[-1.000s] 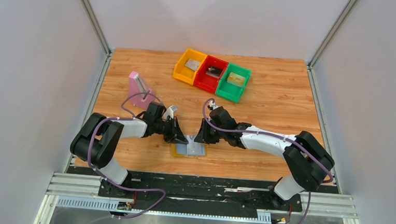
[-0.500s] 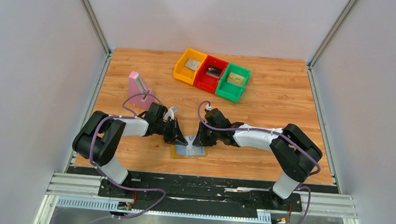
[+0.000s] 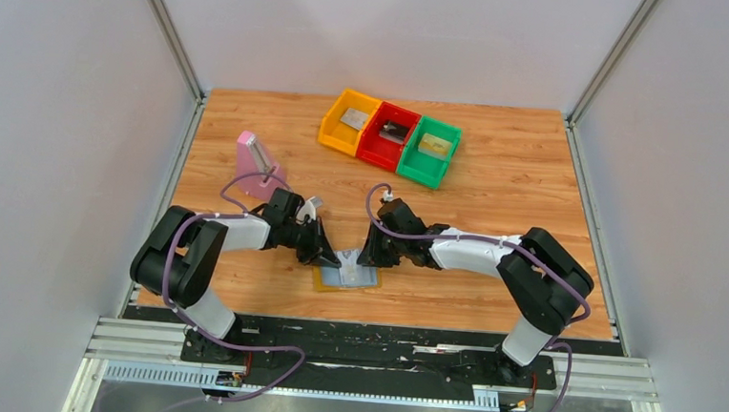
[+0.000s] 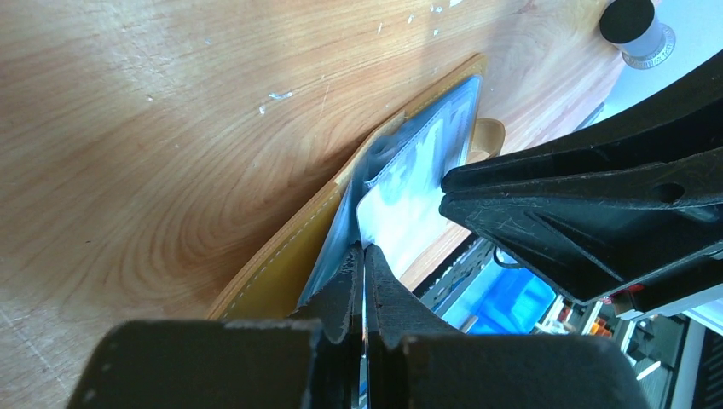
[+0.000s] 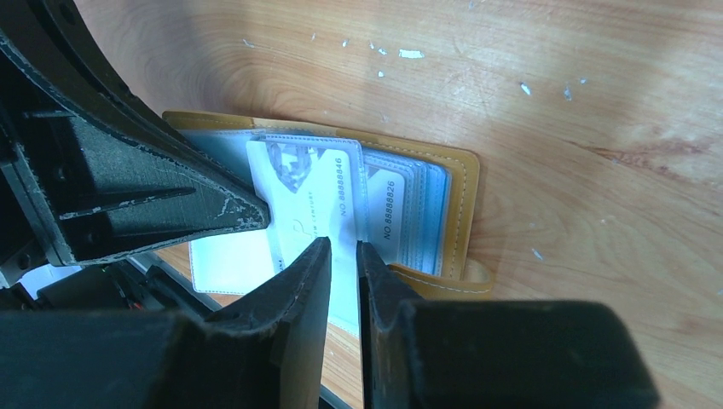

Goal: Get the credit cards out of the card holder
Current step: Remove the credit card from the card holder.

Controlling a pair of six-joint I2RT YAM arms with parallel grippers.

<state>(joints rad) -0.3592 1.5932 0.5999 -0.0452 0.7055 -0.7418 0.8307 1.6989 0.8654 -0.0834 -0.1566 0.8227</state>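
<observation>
Card holder (image 3: 347,279) lies open, lower centre of the top view. Your left gripper (image 4: 364,260) is clamped tight on its clear sleeve (image 4: 407,183). Your right gripper (image 5: 344,256) (narrow gap) is open at a white credit card (image 5: 300,200).

Open and flat on the counter (image 3: 495,195), at lower centre of the top view: a bifold card holder (image 3: 347,277), mustard-tan outside, light blue inside turned up. Small tan tab (image 5: 477,277) at its lower right corner in the right wrist view. Clear sleeves fanned inside, the front one carrying a pale card (image 5: 311,192) printed with a number, a second pale card (image 5: 388,209) tucked just behind to the right. Toward upper centre of the top view, well apart from the holder, in a row left to right: a silver-grey card (image 3: 354,118), a dark grey card (image 3: 394,131), a golden card (image 3: 433,144).
</observation>
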